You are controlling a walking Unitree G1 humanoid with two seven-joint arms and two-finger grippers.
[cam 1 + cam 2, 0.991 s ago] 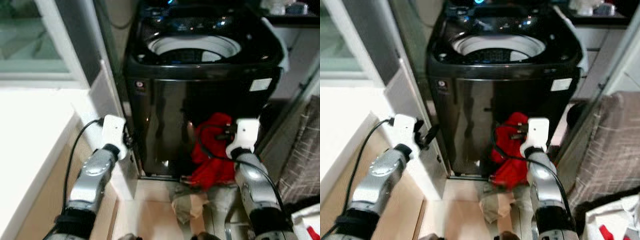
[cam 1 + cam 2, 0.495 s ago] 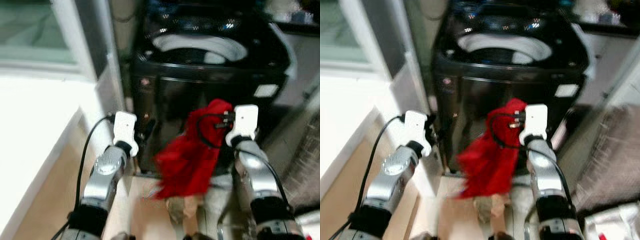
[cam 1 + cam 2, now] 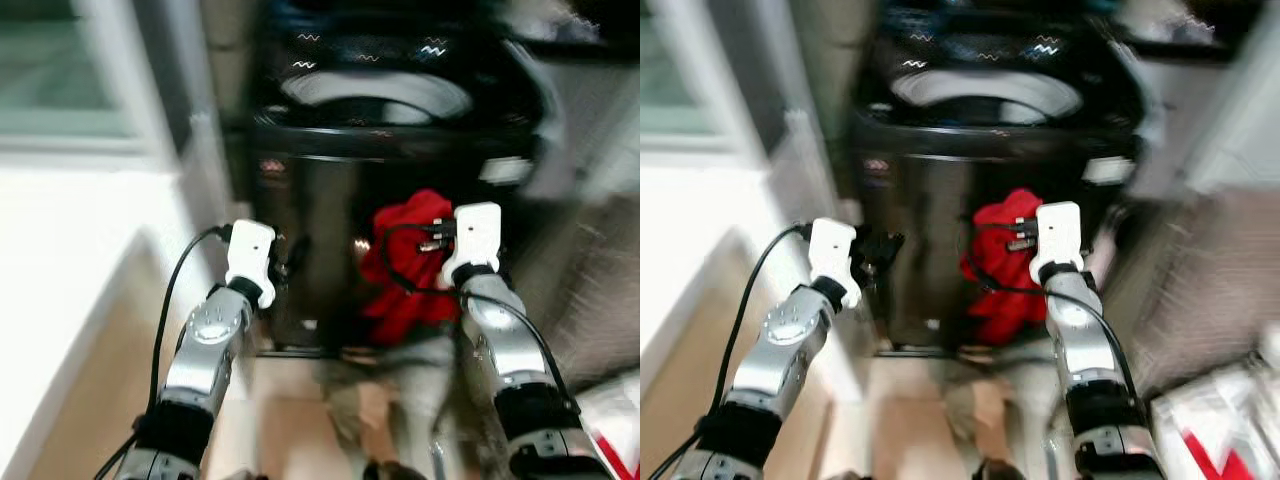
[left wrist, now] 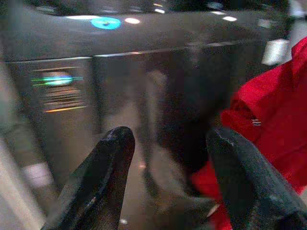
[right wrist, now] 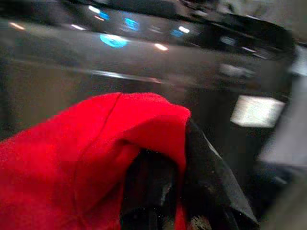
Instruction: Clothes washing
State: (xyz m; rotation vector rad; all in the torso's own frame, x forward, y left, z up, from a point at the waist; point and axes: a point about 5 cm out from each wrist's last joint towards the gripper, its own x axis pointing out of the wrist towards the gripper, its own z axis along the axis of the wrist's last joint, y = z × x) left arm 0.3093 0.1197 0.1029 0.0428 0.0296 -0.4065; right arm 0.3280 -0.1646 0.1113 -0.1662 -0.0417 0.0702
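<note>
**Red cloth held up in front of the washer**

The right gripper [image 3: 425,238] was closed on a red cloth [image 3: 405,265]. Its black fingers [image 5: 211,177] were pinched on a fold of the cloth, and the red stuff was draped over them. The cloth hung down from the gripper in a bunch, up off the floor, in front of the dark front wall of the washing machine [image 3: 330,200]. It was on the right side of that wall, below the machine's top edge.

The left gripper [image 4: 168,143] held nothing. Its two black fingers [image 4: 103,167] stood wide apart, with a big gap between them. They pointed at the front of the washing machine, on its left side. In the left wrist view, a bit of the red cloth showed off to one side of the gap.

The washing machine was black and shiny. Its top was open, and the pale round ring of the tub [image 3: 375,95] showed inside. Small lights glowed on the far part of the top.

On the floor near the robot, just in front of the machine, lay a heap of tan and grey clothes [image 3: 385,385]. The head pictures were blurry, so small things were hard to make out. On the left was a bright white ledge [image 3: 70,250].
</note>
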